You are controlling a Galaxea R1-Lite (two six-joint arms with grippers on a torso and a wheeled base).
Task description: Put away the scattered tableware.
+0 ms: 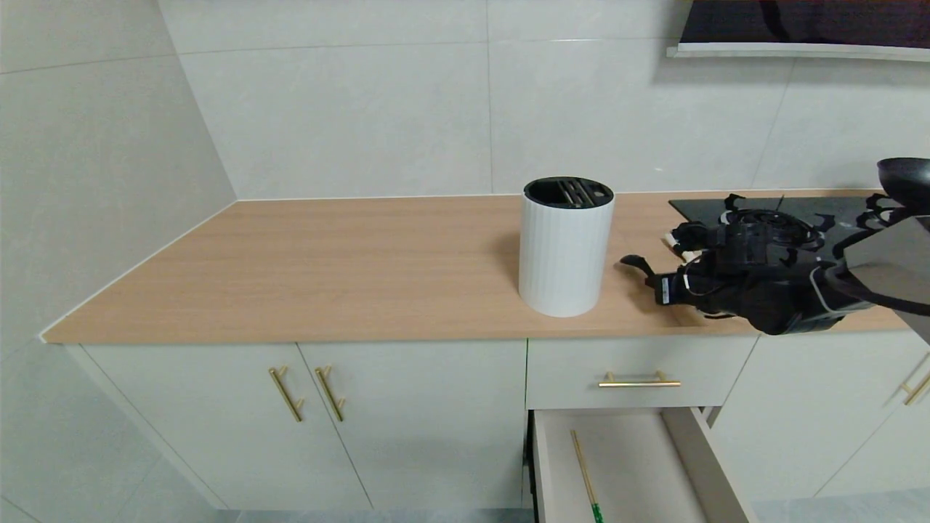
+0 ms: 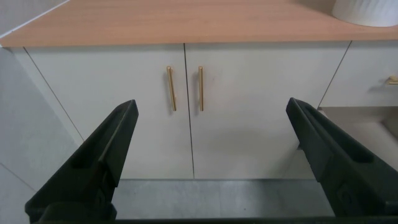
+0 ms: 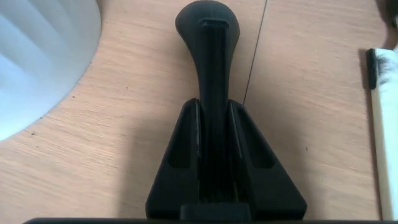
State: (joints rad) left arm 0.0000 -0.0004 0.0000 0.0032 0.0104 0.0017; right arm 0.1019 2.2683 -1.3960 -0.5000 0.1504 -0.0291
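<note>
1 black utensil clamped in right end effector beside holder, near counter edge, left end effector wide open

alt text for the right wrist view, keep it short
The right gripper is shut on a black utensil over a wooden countertop. A white ribbed holder stands to one side, and a pale stick-like item lies on the other.

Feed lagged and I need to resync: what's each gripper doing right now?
Left gripper: open, holding nothing.
Right gripper: closed on a black utensil handle.
</note>
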